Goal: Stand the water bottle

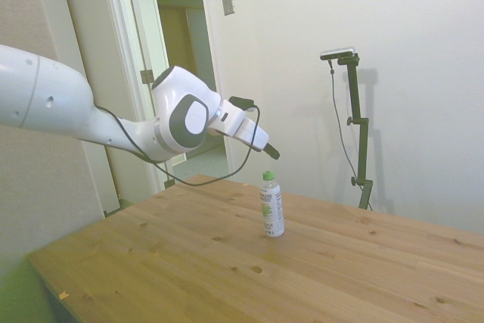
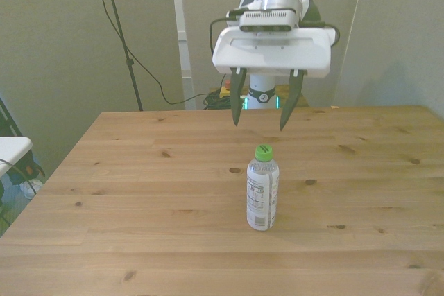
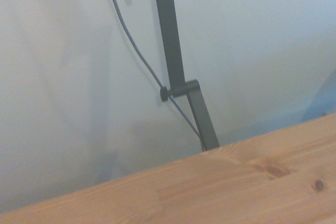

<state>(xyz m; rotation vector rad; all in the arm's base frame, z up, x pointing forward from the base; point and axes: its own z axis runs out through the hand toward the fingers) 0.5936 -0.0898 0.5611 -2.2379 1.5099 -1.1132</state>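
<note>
The water bottle [image 2: 263, 187] stands upright on the wooden table [image 2: 139, 192], green cap on top and white label facing the front view; in the side view the water bottle [image 1: 271, 204] rests near the table's middle. My gripper [image 2: 261, 118] hangs open above and behind the cap, holding nothing, clear of the bottle. From the side, the gripper [image 1: 271, 152] sits up and to the picture's left of the cap. The wrist view shows only the table edge, a wall and a black camera stand with its cable, not the bottle.
The wooden table [image 1: 189, 262] spreads wide around the bottle. A doorway [image 1: 181, 58] lies behind the arm in the side view. A black cable [image 2: 139, 67] hangs against the wall at the front view's left.
</note>
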